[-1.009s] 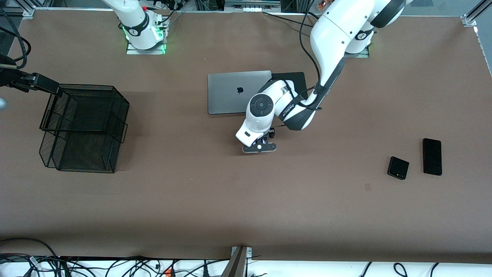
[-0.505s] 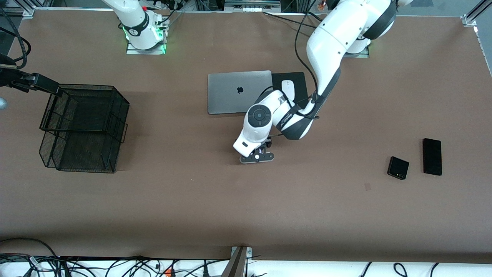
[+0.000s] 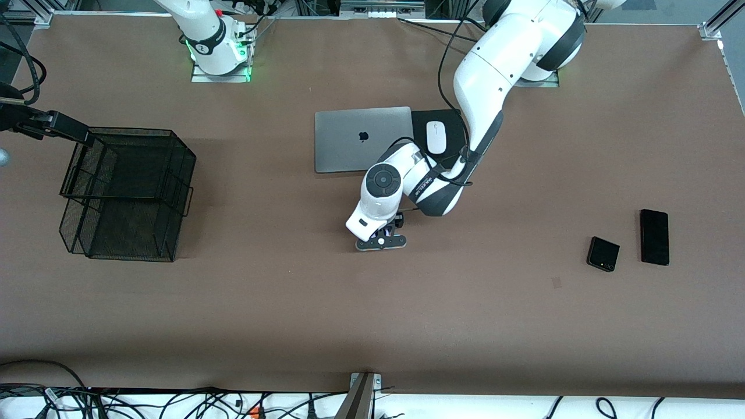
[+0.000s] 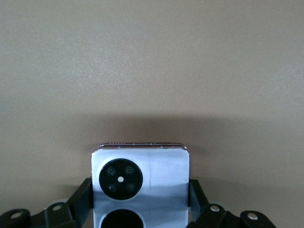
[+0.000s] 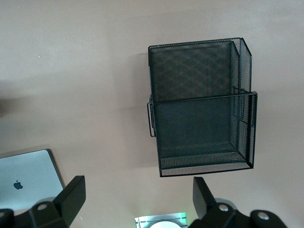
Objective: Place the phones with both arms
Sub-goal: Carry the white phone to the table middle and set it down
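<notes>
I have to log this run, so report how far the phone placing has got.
Done: nothing visibly placed; the mesh tray shows no phone in it. In hand: the left gripper is shut on the lilac phone, over bare table nearer the camera than the laptop. The right gripper waits open, high above the tray. Left: the small black phone and the long black phone, lying untouched at the left arm's end.

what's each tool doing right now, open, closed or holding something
Left tool: closed on the lilac phone, low over the bare tabletop near the laptop.
Right tool: open, holding nothing, high over the black mesh tray.
</notes>
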`<action>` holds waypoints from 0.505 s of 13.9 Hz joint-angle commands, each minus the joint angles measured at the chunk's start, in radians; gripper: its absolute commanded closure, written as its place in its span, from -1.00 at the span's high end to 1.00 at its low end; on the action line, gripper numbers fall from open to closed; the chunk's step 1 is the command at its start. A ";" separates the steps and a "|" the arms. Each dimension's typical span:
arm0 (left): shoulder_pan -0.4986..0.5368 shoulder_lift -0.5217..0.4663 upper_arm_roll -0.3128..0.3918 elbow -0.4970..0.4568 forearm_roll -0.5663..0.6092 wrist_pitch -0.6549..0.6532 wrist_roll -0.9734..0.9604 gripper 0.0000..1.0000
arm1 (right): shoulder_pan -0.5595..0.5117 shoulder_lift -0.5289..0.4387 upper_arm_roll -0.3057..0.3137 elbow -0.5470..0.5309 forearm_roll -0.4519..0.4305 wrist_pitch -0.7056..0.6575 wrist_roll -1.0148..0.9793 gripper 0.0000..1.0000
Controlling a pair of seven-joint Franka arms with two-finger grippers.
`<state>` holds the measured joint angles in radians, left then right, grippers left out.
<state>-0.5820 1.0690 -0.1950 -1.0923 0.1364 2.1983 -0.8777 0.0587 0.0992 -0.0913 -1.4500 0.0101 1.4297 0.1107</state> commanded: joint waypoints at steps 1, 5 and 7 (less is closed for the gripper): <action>-0.016 0.037 0.020 0.057 -0.008 -0.011 0.008 0.89 | 0.000 -0.006 -0.001 -0.003 -0.009 -0.003 0.000 1.00; -0.015 0.014 0.026 0.057 -0.006 -0.046 0.008 1.00 | 0.000 -0.006 -0.001 -0.003 -0.009 -0.003 0.000 1.00; -0.009 -0.006 0.025 0.058 -0.008 -0.083 0.009 1.00 | 0.000 -0.006 -0.001 -0.003 -0.009 -0.003 0.000 1.00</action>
<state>-0.5821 1.0729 -0.1831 -1.0684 0.1364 2.1702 -0.8774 0.0587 0.0992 -0.0915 -1.4500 0.0101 1.4297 0.1107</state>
